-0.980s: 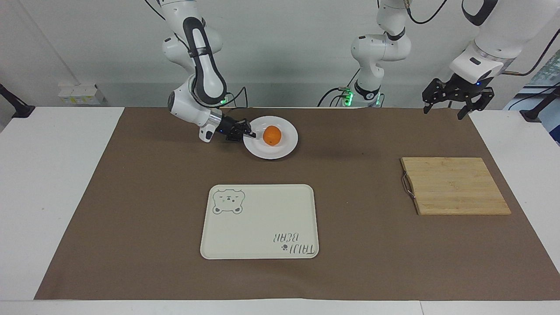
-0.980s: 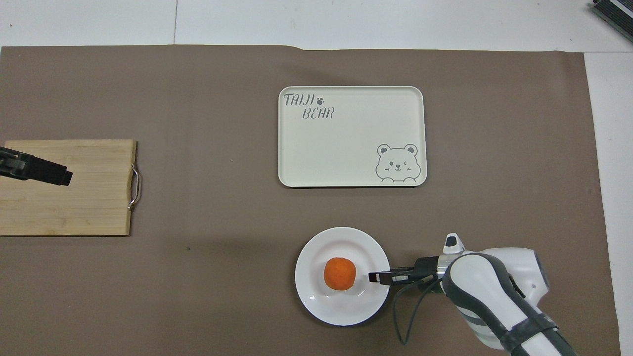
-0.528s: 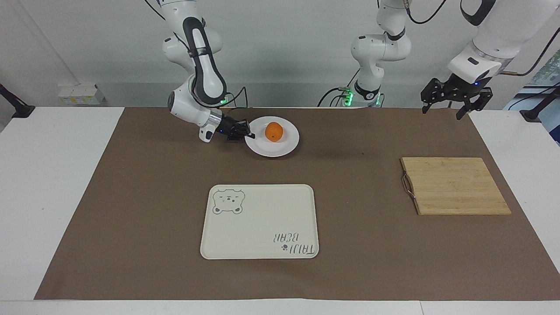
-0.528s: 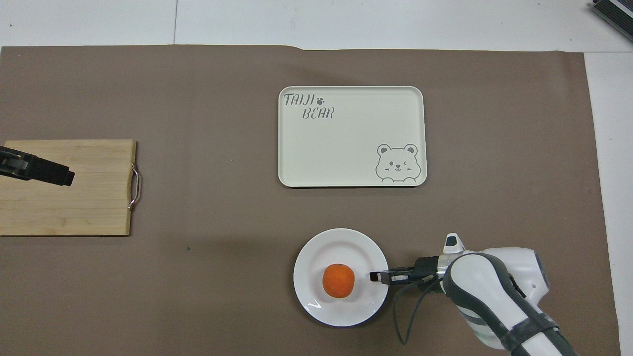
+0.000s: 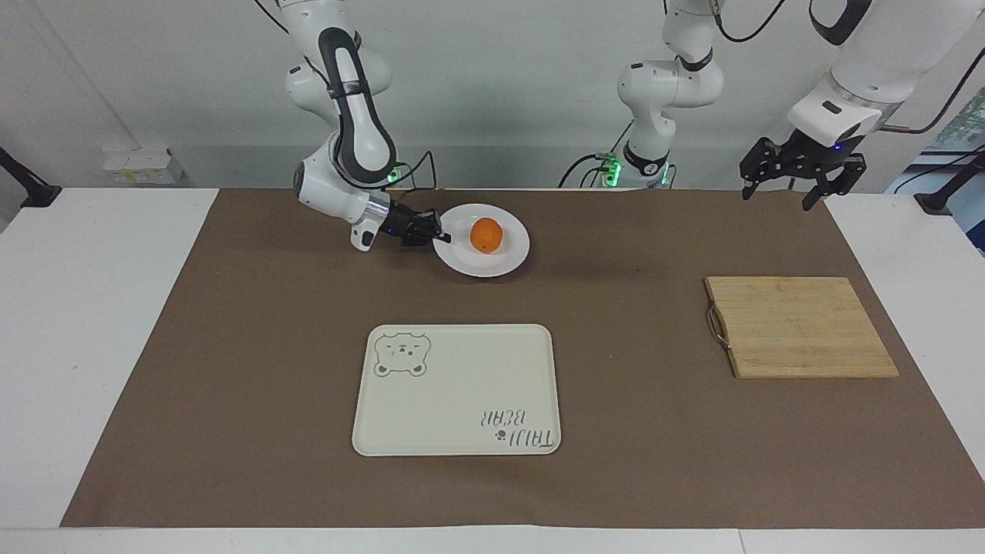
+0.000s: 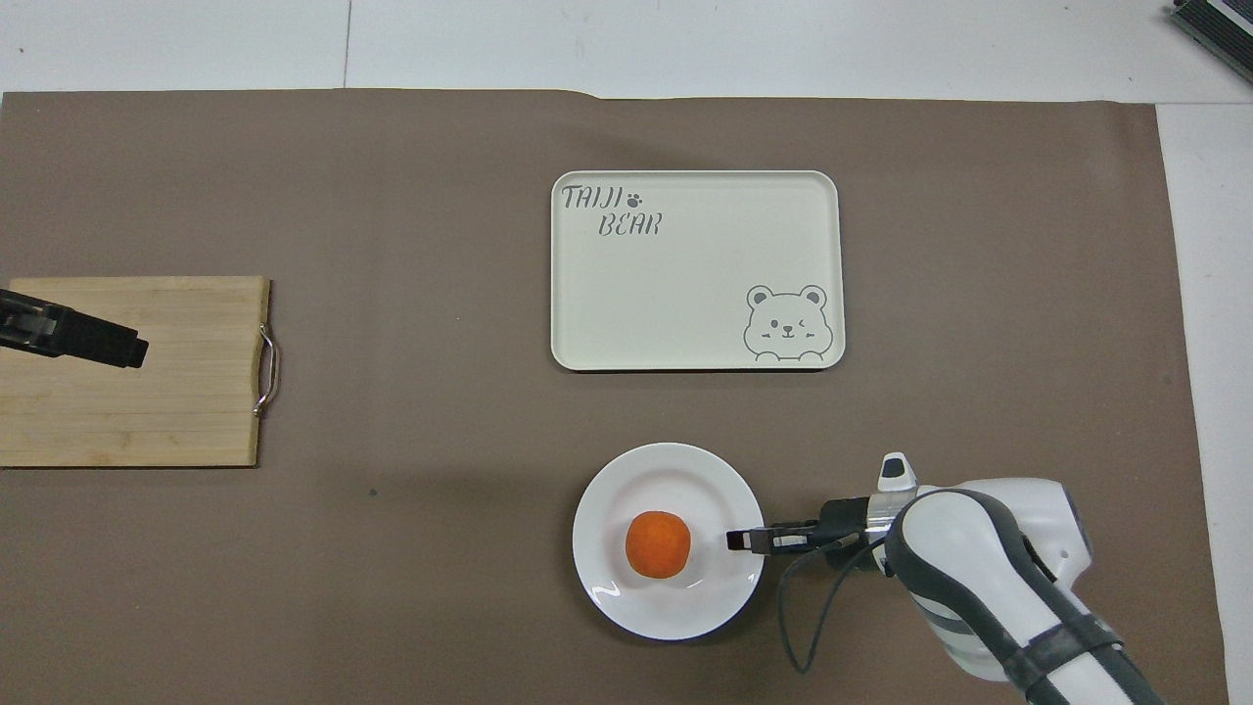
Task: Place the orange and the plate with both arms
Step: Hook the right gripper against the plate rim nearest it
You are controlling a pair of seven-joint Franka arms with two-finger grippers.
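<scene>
My right tool (image 5: 440, 238) is clenched on the rim of the plate (image 5: 504, 263), which carries the orange (image 5: 486, 235) near my bases. My left tool (image 5: 799, 172) hangs released above the desk. Farther out lie the tray (image 5: 462, 392) and cutting board (image 5: 800, 327).

A brown mat (image 5: 231, 369) covers most of the white desk (image 5: 77, 308). At its middle lies a cream rectangular tray (image 5: 462, 385) with a bear drawing and "TAIJI BEAR" lettering. Toward the left arm's end lies a bamboo cutting board (image 5: 800, 327) with a metal handle (image 5: 716, 323).
</scene>
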